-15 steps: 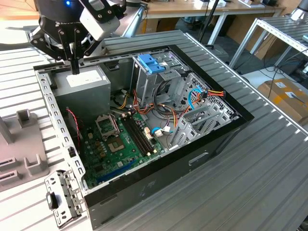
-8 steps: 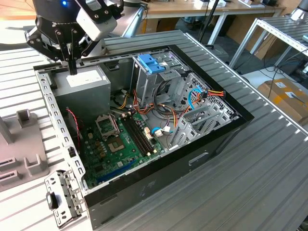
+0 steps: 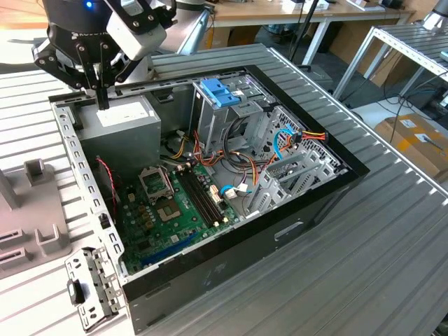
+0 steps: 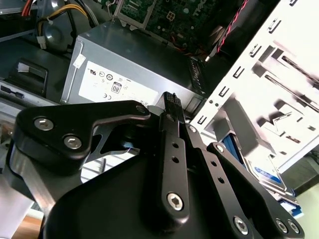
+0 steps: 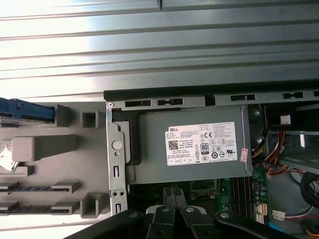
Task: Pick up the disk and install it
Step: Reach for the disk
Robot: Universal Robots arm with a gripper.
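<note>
Grey ribbed metal forms the bench (image 3: 392,266) on which the open black computer case (image 3: 231,266) is laid on its side, so that its inside is reached from above. The black gripper (image 3: 102,98) is held above the big grey metal box with a white label (image 3: 122,119), near the case's edge. Its jaws are pressed together with nothing between them, as is also seen in both wrist views (image 4: 171,99) (image 5: 172,190).

The flat dark disk with bright blue rails (image 5: 25,110) is seen in the first wrist view. It is parked outside the case on a pale grey moulded plastic fixture (image 5: 65,149), probably so that it is presented for picking. It is judged not yet taken. Most of it is cut off by the frame edge. The paler blue slotted plastic bracket (image 3: 220,91) is raised over the drive cage, whose inside is hard to make out.
</note>
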